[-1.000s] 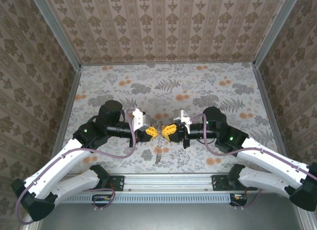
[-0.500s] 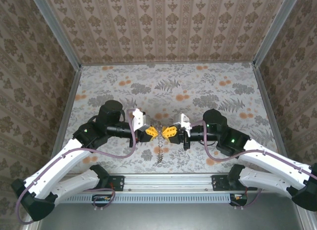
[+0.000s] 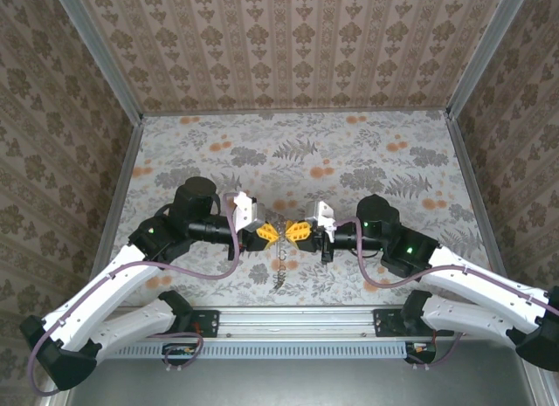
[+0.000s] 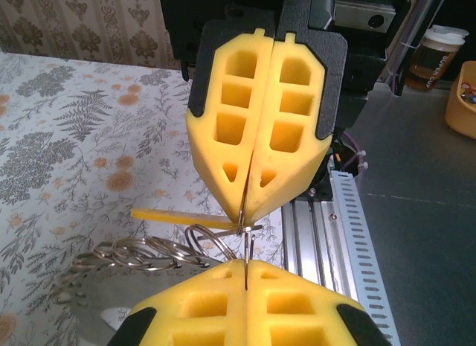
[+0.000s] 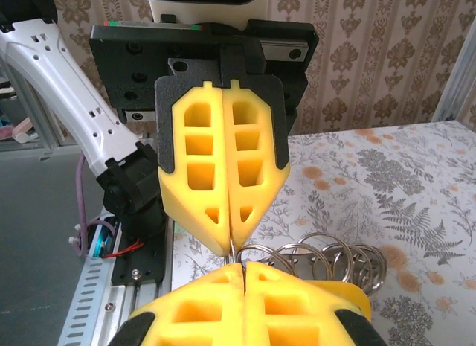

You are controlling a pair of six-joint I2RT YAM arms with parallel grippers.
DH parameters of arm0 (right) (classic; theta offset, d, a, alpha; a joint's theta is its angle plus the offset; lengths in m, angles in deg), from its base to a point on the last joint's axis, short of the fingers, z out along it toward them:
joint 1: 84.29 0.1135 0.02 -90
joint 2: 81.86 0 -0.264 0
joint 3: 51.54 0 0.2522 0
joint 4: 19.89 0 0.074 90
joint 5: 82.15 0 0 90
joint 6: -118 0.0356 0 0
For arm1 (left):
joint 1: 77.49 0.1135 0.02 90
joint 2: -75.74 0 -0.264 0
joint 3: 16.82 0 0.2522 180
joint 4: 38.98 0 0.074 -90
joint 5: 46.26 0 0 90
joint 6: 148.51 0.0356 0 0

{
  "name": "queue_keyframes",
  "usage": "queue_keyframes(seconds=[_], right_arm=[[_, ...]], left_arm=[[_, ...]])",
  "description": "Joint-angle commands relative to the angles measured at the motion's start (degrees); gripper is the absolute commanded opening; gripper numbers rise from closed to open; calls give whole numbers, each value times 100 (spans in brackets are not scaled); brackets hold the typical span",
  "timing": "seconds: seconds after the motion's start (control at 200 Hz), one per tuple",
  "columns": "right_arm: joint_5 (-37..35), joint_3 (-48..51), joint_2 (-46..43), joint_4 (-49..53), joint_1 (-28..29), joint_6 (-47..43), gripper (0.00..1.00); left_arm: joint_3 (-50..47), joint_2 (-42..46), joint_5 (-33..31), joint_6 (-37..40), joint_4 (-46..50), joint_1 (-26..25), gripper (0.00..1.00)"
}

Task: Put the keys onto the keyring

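I see my left gripper (image 4: 245, 270) pinched shut on a thin wire ring of the keys (image 4: 141, 254), tip to tip with my right gripper (image 5: 242, 268), clamped on that same ring, the silvery cluster strung out just beside both tips over the floral table (image 3: 349, 153).
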Motion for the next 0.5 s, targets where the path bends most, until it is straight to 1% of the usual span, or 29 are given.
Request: queue_keyframes(seconds=[0.0, 0.495], right_arm=[[-41, -61, 44, -44, 83, -159, 0], [-129, -17, -255, 175, 186, -186, 0]], left_arm=[[77, 12, 175, 118, -252, 8, 0], [59, 30, 47, 119, -253, 0, 0]])
